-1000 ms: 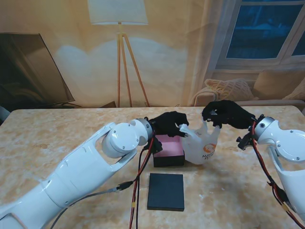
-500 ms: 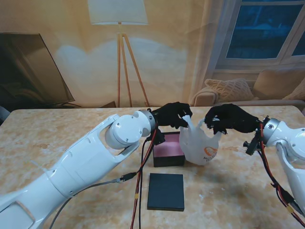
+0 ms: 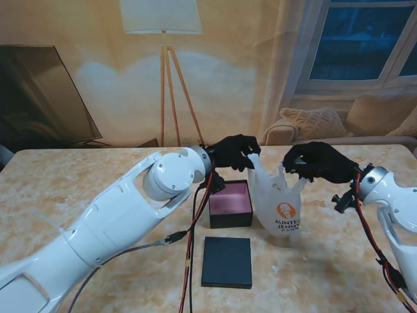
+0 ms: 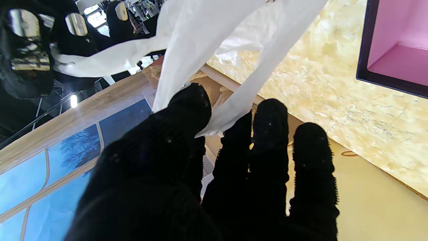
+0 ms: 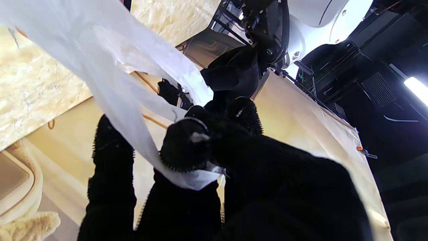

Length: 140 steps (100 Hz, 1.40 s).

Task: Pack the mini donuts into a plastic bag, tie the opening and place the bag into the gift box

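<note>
A white plastic bag (image 3: 280,205) with an orange logo hangs upright just right of the gift box, held by its two handles. My left hand (image 3: 236,152) is partly open on the left handle (image 4: 187,63), pinched between thumb and fingers. My right hand (image 3: 320,162) is shut on the right handle (image 5: 133,110). The gift box (image 3: 230,204) is black outside with a pink inside (image 4: 398,50) and stands open next to the bag. No donuts can be made out through the bag.
The box's black lid (image 3: 227,261) lies flat on the table, nearer to me than the box. Red and black cables (image 3: 190,248) hang from my left arm beside the box. The marble table top (image 3: 78,189) stretches to both sides.
Both hands have lifted the bag by its handles; it went from slumped against the box to hanging upright with its logo facing me. My right hand shifted right.
</note>
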Motion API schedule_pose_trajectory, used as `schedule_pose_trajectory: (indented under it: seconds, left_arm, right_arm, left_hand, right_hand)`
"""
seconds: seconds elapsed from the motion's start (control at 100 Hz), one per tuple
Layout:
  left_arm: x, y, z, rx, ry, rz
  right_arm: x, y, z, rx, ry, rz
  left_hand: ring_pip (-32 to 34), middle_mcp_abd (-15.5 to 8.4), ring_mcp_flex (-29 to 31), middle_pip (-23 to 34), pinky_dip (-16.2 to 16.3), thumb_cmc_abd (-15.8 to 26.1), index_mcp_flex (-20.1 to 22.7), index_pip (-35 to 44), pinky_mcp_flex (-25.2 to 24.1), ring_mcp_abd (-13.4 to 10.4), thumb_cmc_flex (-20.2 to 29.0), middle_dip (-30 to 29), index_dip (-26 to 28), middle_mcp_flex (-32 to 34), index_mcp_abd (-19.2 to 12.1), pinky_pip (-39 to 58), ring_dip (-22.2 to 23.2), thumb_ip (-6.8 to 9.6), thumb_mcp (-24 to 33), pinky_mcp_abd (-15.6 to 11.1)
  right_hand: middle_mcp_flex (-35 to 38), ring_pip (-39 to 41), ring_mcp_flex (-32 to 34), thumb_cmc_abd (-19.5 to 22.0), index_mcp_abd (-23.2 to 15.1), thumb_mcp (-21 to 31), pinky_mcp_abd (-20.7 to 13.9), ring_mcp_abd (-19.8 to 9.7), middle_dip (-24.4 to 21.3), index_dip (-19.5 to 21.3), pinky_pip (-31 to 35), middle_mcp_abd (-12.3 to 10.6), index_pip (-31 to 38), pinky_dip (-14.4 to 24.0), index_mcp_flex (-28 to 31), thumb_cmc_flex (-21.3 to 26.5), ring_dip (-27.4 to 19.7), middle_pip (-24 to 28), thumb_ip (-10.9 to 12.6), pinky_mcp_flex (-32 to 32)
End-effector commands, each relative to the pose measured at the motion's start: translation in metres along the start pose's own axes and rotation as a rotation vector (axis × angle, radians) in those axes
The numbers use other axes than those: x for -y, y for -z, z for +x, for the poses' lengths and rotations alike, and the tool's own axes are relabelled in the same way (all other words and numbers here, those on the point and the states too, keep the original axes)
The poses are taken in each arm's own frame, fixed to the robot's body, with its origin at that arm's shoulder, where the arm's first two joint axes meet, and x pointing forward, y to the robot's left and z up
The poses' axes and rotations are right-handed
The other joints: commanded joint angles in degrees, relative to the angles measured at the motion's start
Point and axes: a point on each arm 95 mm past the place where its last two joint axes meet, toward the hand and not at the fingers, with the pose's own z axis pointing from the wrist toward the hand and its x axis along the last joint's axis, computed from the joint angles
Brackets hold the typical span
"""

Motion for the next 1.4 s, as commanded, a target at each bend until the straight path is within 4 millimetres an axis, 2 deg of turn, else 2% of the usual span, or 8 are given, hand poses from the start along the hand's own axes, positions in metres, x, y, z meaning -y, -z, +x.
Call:
schedule_pose_trajectory:
  seconds: [0.0, 0.19, 0.29, 0.61, 0.8, 0.95, 1.14, 1.39]
  left_arm:
    - [-0.002, 0.001, 0.0, 0.007, -0.011, -0.002]
    - [-0.001, 0.009, -0.006, 0.016, -0.048, 0.007]
    - [-0.001, 0.017, -0.01, 0.013, -0.101, 0.009]
    - [0.002, 0.039, -0.019, 0.019, -0.225, -0.009]
    - [0.005, 0.044, -0.025, 0.012, -0.252, 0.006]
    - [0.008, 0.045, -0.03, -0.002, -0.281, -0.025]
    - [0.014, 0.051, -0.033, -0.031, -0.33, -0.033]
    - [0.016, 0.071, -0.045, -0.026, -0.334, 0.02]
  right_arm:
    - [0.007, -0.004, -0.003, 0.011, -0.036, 0.022]
    - [0.006, -0.013, -0.003, 0.026, -0.039, -0.008]
    - [0.006, -0.019, -0.003, 0.04, -0.046, -0.021]
    - [0.011, -0.04, -0.002, 0.091, -0.092, -0.096]
    - [0.012, -0.048, -0.003, 0.11, -0.126, -0.12]
    - [0.012, -0.052, -0.003, 0.115, -0.132, -0.128]
    - [0.012, -0.052, -0.001, 0.118, -0.131, -0.131]
    - [0.012, -0.052, -0.002, 0.12, -0.134, -0.132]
  left_hand:
    - [-0.63, -0.31, -0.79, 0.62, -0.71, 0.84, -1.4, -3.47, -1.14, 0.71, 0.77, -1.12, -3.14, -1.31, 0.05, -0.2, -0.42, 1.16, -0.9, -0.75]
    - [-4.4, 1.6, -6.15, 1.39, -0.57, 1.76, -0.07, -25.55, -4.64, 1.78, -5.29, -13.41, -16.64, -9.62, 3.94, -2.96, -0.68, 1.48, 5.46, -0.69]
    - [-6.71, 2.97, -8.79, -1.64, -0.75, 4.38, 0.72, -33.2, -6.39, 2.5, -8.75, -15.55, -20.29, -12.19, 5.27, -4.55, -1.44, 4.5, 8.42, -0.09]
    - [-18.26, 7.84, -17.15, -13.08, -2.78, 6.72, -0.39, -53.37, -11.28, 5.54, -10.54, -23.62, -30.88, -20.07, 11.55, -11.38, -8.29, 6.12, 5.44, 0.15]
    - [-31.96, 8.95, -23.87, -18.42, -9.55, 3.36, -1.51, -58.82, -14.48, 7.04, -11.74, -28.18, -33.04, -24.45, 14.18, -21.26, -21.5, 5.63, 8.76, -0.43]
    - [-38.06, 8.9, -28.28, -22.64, -13.8, 1.16, -5.74, -61.39, -16.52, 6.78, -13.93, -31.75, -34.1, -28.68, 12.33, -27.0, -29.12, 5.16, 10.39, -1.15]
    - [-37.24, 7.21, -27.82, -23.78, -13.86, -0.14, -8.58, -60.24, -16.48, 6.88, -15.4, -32.41, -33.6, -29.43, 5.69, -27.49, -29.37, 4.9, 10.96, -0.68]
    - [-33.66, 8.34, -25.31, -23.88, -11.42, 0.55, -9.91, -59.21, -15.41, 6.46, -16.82, -31.89, -33.8, -29.69, 7.45, -25.45, -25.65, 4.81, 11.22, -0.21]
  right_hand:
    - [5.01, 0.06, 0.88, 1.57, -0.64, 3.36, -0.45, -2.49, 0.14, 0.33, 0.78, -4.6, -0.08, 0.38, 0.29, 3.99, -0.35, 4.13, 2.04, -0.39]
    - [4.85, 0.07, 0.74, 1.92, -0.54, 3.03, -0.58, -2.55, 0.12, 0.27, 0.87, -4.72, -0.25, 0.31, -0.03, 3.98, -0.31, 4.23, 2.13, -0.42]
    - [4.66, 0.14, 0.69, 2.02, -0.49, 2.91, -0.59, -2.59, 0.14, 0.2, 0.83, -4.56, -0.3, 0.23, -0.16, 4.04, -0.27, 4.29, 2.16, -0.52]
    - [4.14, -0.01, 0.36, 2.62, 0.03, 2.36, -0.5, -2.35, -0.08, 0.0, 0.49, -4.33, -0.19, -0.11, -0.61, 4.41, -0.35, 4.5, 2.21, -1.06]
    - [3.78, -0.19, 0.09, 3.22, -0.14, 1.74, -0.7, -2.39, -0.32, -0.15, 0.31, -4.49, -0.03, -0.38, -1.09, 4.51, -0.45, 4.69, 2.29, -1.36]
    - [3.59, -0.31, -0.14, 3.5, -0.3, 1.38, -0.71, -2.4, -0.44, -0.22, 0.16, -4.56, 0.21, -0.56, -1.37, 4.6, -0.51, 4.83, 2.43, -1.54]
    - [3.51, -0.27, -0.24, 3.59, -0.37, 1.16, -0.81, -2.49, -0.52, -0.37, 0.1, -4.68, 0.49, -0.69, -1.44, 4.63, -0.52, 4.94, 2.55, -1.67]
    - [3.39, -0.25, -0.26, 3.78, -0.36, 0.97, -0.89, -2.45, -0.54, -0.59, 0.03, -4.78, 0.61, -0.82, -1.62, 4.68, -0.53, 4.98, 2.58, -1.79]
